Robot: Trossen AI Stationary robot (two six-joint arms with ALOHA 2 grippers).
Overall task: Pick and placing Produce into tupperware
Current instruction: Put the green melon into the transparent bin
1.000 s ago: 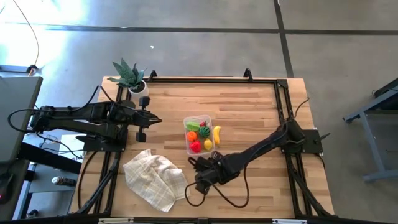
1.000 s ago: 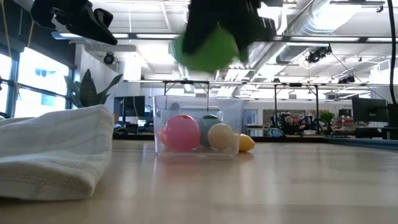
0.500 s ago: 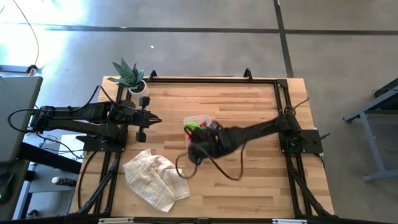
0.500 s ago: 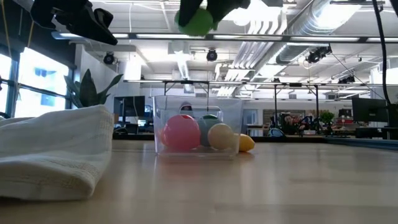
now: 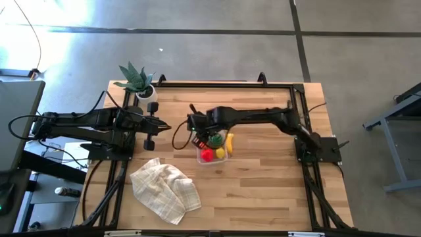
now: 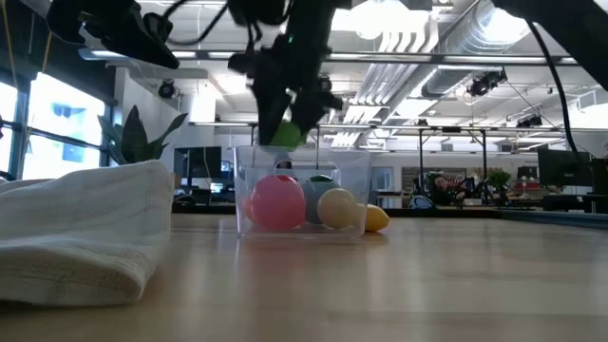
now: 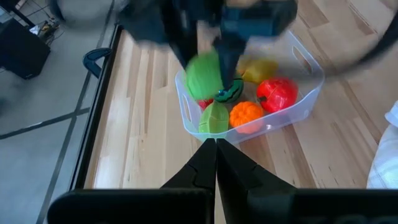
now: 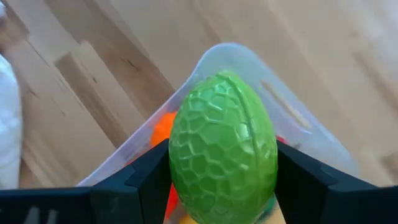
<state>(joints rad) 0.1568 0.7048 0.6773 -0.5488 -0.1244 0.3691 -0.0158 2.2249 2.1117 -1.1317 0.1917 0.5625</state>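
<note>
The right hand [image 6: 285,133] grips a green fruit [image 8: 222,146] just above the tupperware [image 5: 210,141]. Released off-centre, it could strike the rim and roll onto the counter [image 5: 263,178]. The closed left hand [image 7: 214,155] waits beside.

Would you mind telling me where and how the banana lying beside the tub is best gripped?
Grip the banana across its narrow middle, coming straight down from above. It lies flat on the table with its long axis alongside the tub, so the fingers should close across its width.
</note>
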